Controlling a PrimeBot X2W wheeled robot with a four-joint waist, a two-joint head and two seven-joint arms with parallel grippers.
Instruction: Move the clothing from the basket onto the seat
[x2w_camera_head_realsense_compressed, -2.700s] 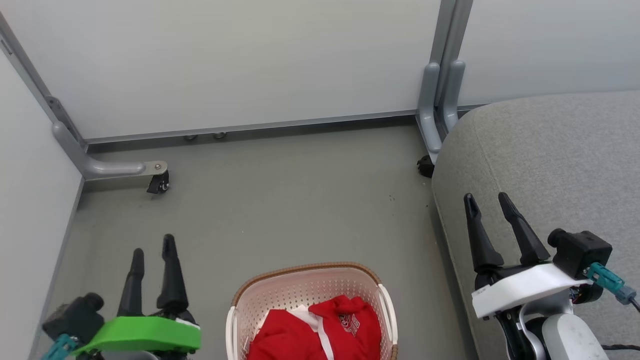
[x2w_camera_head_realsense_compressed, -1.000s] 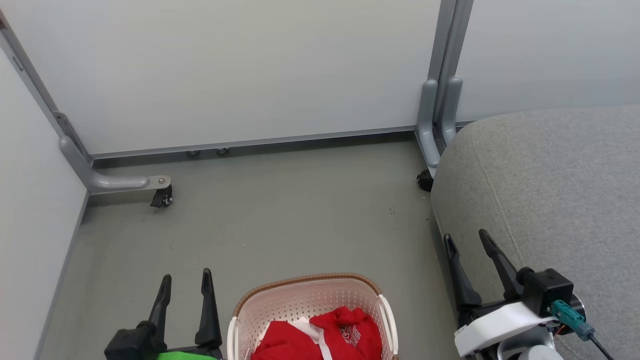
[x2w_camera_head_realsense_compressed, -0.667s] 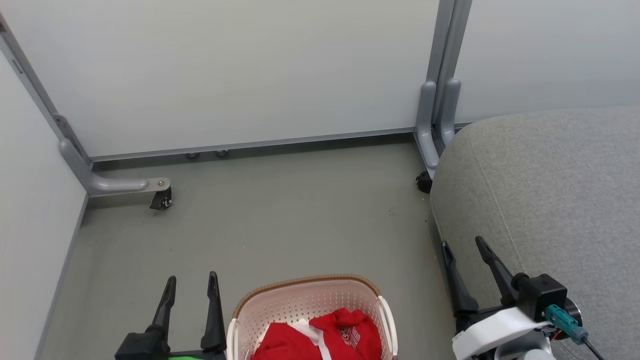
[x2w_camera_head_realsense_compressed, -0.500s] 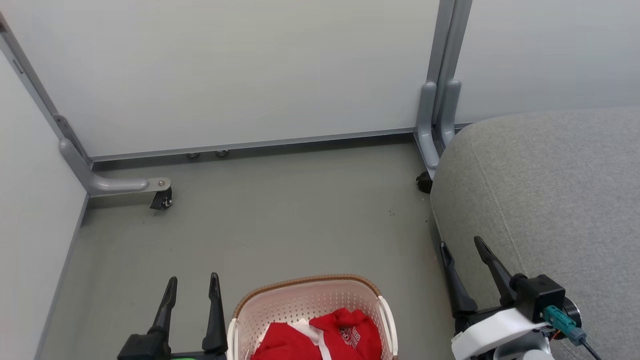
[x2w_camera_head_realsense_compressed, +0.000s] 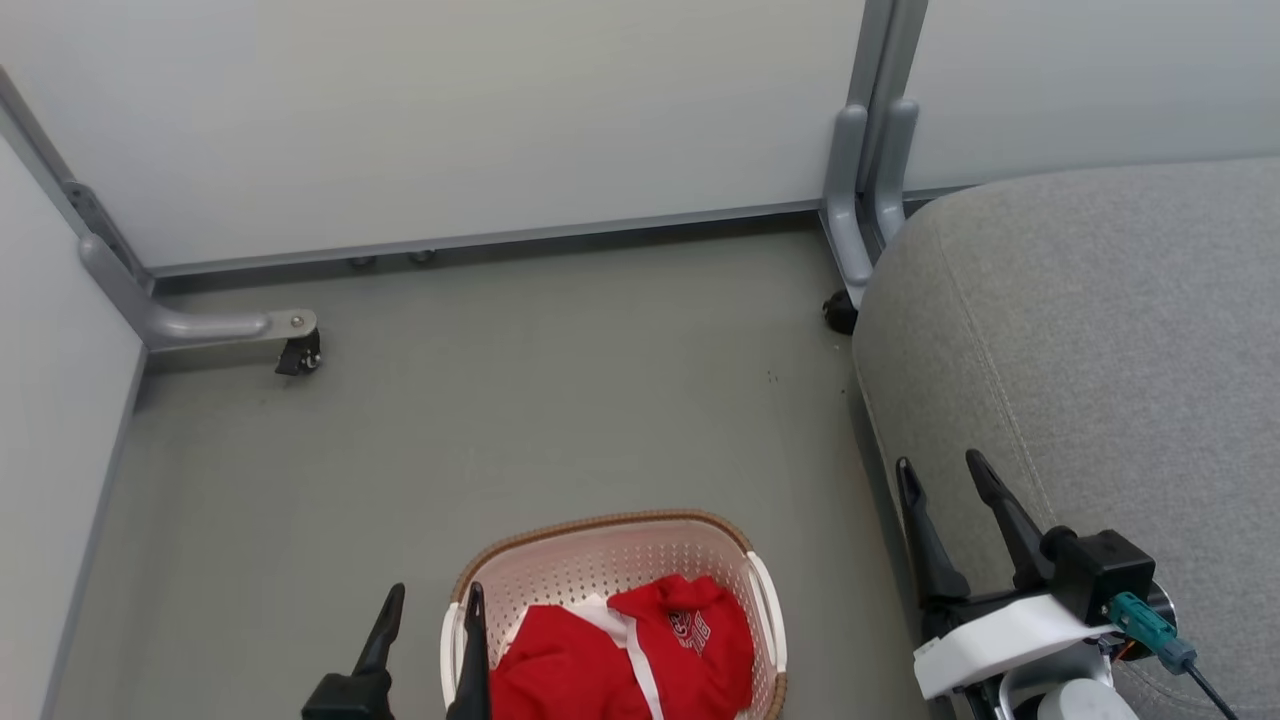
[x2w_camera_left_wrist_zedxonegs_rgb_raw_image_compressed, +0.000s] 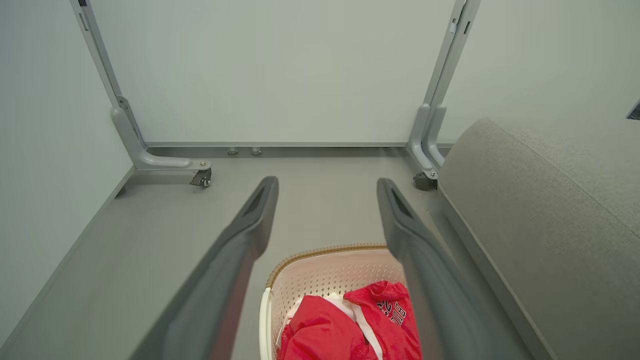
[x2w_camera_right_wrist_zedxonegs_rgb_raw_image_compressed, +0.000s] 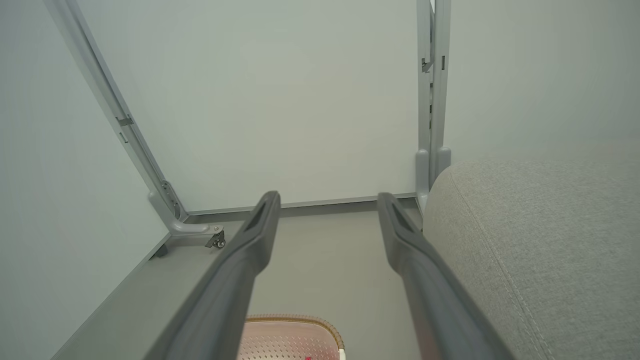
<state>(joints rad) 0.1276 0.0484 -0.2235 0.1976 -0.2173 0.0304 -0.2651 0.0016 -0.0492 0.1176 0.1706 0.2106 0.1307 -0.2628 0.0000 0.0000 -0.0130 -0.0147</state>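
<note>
The clothing (x2w_camera_head_realsense_compressed: 630, 660) is bright red fabric with white trim, bunched inside the basket (x2w_camera_head_realsense_compressed: 600, 540), a cream perforated tub with a brown rim on the grey floor. The left wrist view also shows the clothing (x2w_camera_left_wrist_zedxonegs_rgb_raw_image_compressed: 350, 325) and the basket (x2w_camera_left_wrist_zedxonegs_rgb_raw_image_compressed: 320, 265). The seat (x2w_camera_head_realsense_compressed: 1100, 330), a large light-grey cushion, fills the right side. My left gripper (x2w_camera_head_realsense_compressed: 436, 592) is open at the basket's left rim, nothing between its fingers. My right gripper (x2w_camera_head_realsense_compressed: 940, 460) is open over the seat's left edge, empty. The right wrist view shows the basket's rim (x2w_camera_right_wrist_zedxonegs_rgb_raw_image_compressed: 295, 320) below and the seat (x2w_camera_right_wrist_zedxonegs_rgb_raw_image_compressed: 540, 240).
White partition panels close the back and left. Grey panel feet with castors stand at the back left (x2w_camera_head_realsense_compressed: 290, 355) and beside the seat (x2w_camera_head_realsense_compressed: 840, 312). Open grey floor (x2w_camera_head_realsense_compressed: 520, 400) lies between the basket and the panels.
The head camera has shifted, so the whole scene sits differently. My left gripper has come right, up to the basket's left rim. The right gripper stays over the seat's edge. Both stay open.
</note>
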